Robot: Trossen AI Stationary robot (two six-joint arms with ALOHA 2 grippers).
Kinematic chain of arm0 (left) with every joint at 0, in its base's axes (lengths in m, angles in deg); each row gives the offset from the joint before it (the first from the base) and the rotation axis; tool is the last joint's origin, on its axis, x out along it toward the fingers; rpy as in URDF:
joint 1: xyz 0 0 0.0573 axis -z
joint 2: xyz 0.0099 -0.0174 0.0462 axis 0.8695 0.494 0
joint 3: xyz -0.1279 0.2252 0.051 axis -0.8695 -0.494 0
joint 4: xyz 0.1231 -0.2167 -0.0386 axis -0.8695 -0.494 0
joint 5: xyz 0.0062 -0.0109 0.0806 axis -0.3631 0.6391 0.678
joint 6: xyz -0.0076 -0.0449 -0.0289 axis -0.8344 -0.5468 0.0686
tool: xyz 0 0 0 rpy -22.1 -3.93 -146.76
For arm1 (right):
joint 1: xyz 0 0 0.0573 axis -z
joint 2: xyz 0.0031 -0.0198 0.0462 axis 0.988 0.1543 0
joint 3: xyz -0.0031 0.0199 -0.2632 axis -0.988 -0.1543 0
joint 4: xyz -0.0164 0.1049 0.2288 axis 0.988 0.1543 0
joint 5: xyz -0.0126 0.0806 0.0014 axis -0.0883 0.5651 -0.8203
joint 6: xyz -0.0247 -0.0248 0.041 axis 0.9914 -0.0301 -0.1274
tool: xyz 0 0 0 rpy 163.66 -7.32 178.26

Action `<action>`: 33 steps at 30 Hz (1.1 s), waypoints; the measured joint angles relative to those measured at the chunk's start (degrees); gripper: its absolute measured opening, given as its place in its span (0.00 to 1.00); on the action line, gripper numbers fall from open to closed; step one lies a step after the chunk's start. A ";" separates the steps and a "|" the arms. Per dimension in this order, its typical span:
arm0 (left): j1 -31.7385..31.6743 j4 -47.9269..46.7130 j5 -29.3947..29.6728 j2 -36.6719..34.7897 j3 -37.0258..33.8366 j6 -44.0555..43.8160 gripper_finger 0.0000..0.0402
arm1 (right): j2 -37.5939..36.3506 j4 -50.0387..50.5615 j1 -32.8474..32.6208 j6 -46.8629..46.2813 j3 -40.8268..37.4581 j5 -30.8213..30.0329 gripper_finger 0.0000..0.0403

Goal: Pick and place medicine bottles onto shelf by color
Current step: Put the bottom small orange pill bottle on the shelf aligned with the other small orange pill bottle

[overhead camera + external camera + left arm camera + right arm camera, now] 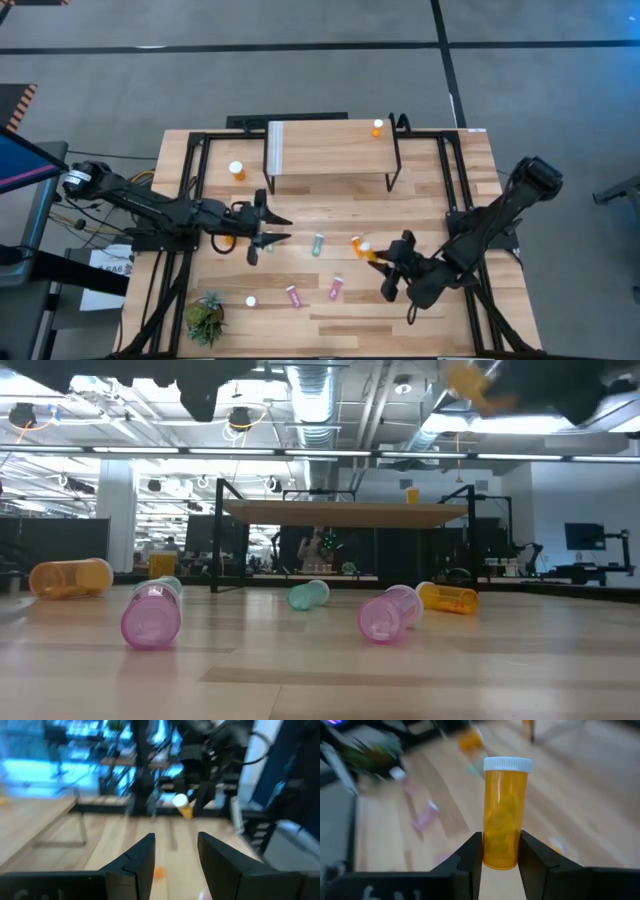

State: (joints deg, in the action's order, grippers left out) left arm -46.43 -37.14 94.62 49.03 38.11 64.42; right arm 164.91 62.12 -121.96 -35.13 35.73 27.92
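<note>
Right hand [500,851] clamped on an orange bottle [505,815] – lifted off the surface, long axis running out from the fingers. Shelf [330,150] lies beyond it, w/ one orange bottle [377,127] already there. Left hand [262,232] apart, empty.

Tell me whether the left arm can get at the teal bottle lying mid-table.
Probably yes. The left gripper is open and holds nothing, and the teal bottle lies just beyond it on bare wood. The right gripper, holding an orange bottle, sits farther off.

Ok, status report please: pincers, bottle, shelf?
Right pincer shut on orange bottle, above table. Left pincer open, empty. Shelf: one orange bottle on shelf.
</note>
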 joint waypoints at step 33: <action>-5.98 24.54 -12.72 28.25 13.99 -7.41 0.34 | -0.50 -36.95 8.83 42.88 0.04 -1.43 0.29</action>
State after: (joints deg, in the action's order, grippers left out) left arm -52.41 -12.60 81.90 77.28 52.11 57.01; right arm 164.41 25.17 -113.13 7.75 35.77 26.49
